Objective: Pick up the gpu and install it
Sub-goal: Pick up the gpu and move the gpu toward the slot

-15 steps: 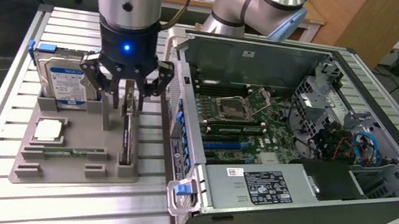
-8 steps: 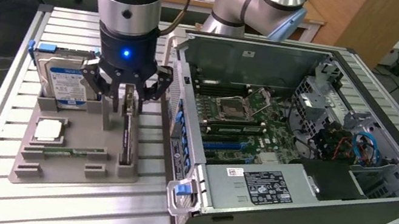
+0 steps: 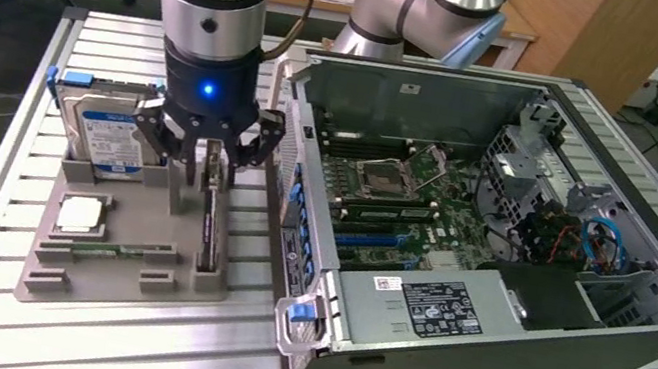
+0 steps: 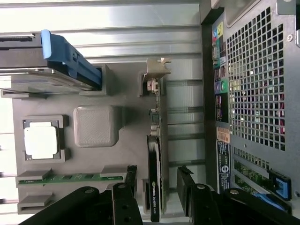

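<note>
In the exterior view, the gripper (image 3: pixel 213 169) hung right over the gray tray (image 3: pixel 82 278) on the slatted table (image 3: pixel 84 349). The gpu (image 3: pixel 211 225) was standing on its edge in a slot along the tray's 3 o'clock side, the side nearest the open computer case (image 3: pixel 452 105).

The wrist view showed the gripper (image 4: pixel 157 169) spread wide, one finger on each side of the gpu (image 4: pixel 156 140) with gaps both ways, so it wasn't gripping anything.

The rest of the tray, again in the exterior view:
- The hard drive (image 3: pixel 106 140) stood upright at about 10 o'clock from the card.
- The processor chip (image 3: pixel 80 214) lay flat at 9 o'clock.
- The green memory stick (image 3: pixel 107 250) lay at roughly 8 o'clock.
</note>
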Robot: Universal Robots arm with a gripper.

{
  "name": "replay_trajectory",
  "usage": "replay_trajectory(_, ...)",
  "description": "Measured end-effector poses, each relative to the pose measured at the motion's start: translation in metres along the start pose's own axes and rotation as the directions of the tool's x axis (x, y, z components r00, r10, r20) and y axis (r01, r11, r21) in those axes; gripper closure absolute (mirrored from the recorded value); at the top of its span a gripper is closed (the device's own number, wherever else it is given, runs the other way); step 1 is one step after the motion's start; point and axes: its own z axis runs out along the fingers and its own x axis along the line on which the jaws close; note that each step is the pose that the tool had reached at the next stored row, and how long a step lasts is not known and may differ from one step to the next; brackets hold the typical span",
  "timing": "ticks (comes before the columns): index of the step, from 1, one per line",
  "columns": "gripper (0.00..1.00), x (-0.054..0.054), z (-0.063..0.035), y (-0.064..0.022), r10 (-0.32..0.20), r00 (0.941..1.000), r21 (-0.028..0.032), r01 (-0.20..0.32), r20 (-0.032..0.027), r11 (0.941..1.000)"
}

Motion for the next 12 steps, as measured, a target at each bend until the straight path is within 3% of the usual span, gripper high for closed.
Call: replay_trajectory(12, 0.53, 0.000, 0.0166, -0.0005, 0.000, 1.0000, 0.0012, 0.000, -0.0001, 1.0000)
